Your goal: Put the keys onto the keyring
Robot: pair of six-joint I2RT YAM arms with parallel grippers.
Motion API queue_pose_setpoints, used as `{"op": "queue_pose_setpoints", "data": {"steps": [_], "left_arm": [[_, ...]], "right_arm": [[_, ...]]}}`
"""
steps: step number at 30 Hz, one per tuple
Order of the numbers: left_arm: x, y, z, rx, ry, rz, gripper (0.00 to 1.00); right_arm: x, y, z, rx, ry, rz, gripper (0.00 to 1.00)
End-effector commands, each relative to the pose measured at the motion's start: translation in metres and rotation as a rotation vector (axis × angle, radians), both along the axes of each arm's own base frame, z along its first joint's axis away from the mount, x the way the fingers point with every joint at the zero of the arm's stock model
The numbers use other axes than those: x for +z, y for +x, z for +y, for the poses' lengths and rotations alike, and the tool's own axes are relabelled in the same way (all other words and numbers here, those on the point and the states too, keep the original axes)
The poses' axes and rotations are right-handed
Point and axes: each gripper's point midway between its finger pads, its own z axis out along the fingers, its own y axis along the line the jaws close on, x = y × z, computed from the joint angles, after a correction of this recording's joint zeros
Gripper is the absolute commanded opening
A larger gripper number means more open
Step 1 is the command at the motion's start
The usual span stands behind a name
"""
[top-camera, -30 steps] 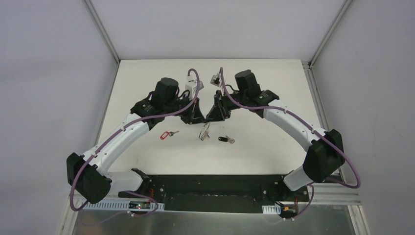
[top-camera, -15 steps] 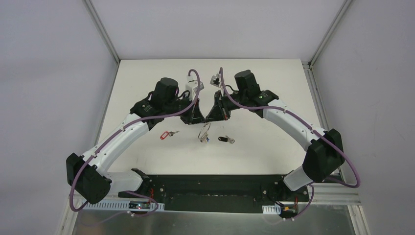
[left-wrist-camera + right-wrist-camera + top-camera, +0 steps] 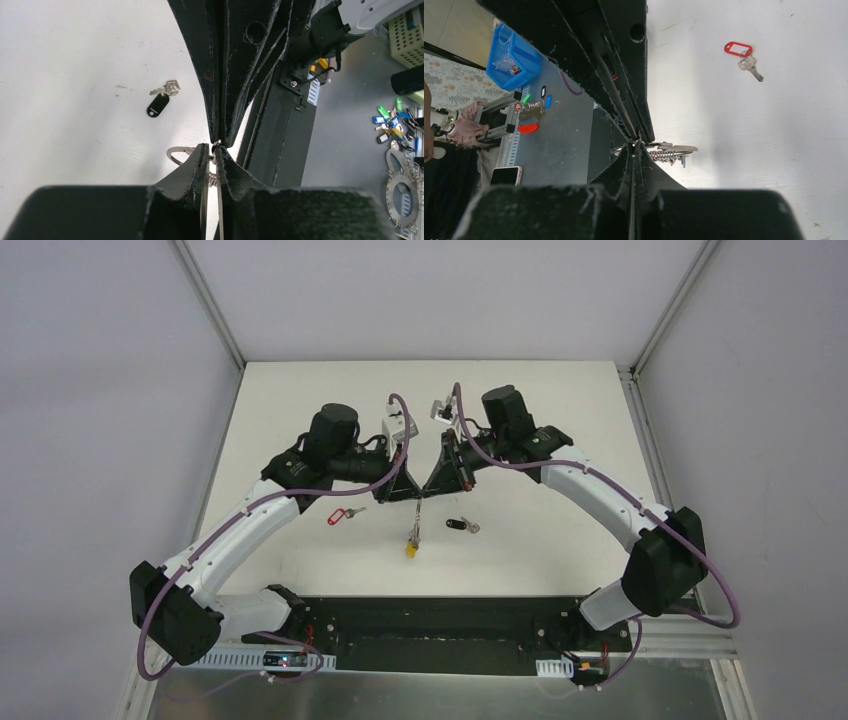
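The keyring [image 3: 414, 528], a thin silver ring carrying a bunch of silver keys and a yellow tag [image 3: 411, 551], hangs at mid-bench from the right of two grippers that meet tip to tip. The left gripper [image 3: 414, 496] is easing open and the right gripper [image 3: 427, 494] is pinched tight on the ring wire, side by side, probably so one can steady it while the other pries the coil apart. The bunch dangles below, seemingly off the white bench [image 3: 560, 400]. Neither loose key is threaded yet: the red-tagged key [image 3: 341, 513] lies to the left of the ring, the black-tagged key [image 3: 458, 525] just to its right, both flat and within easy reach.
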Motion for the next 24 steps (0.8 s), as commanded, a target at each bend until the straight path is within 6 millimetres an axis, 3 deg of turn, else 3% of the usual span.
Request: {"op": "queue_pose_setpoints", "data": {"steps": [1,13,24], "left_arm": [[0.023,-0.024,-0.012,-0.17,-0.112,-0.069,0.12],[0.03,-0.033,-0.018,-0.258,-0.168,-0.072,0.27],[0.03,-0.048,-0.013,-0.353,-0.174,-0.117,0.31]], "right_arm": [[0.021,-0.008,-0.004,0.048,0.08,-0.106,0.0],[0.028,-0.017,-0.01,0.061,0.105,-0.137,0.0],[0.029,-0.016,-0.017,0.048,0.109,-0.145,0.0]]}}
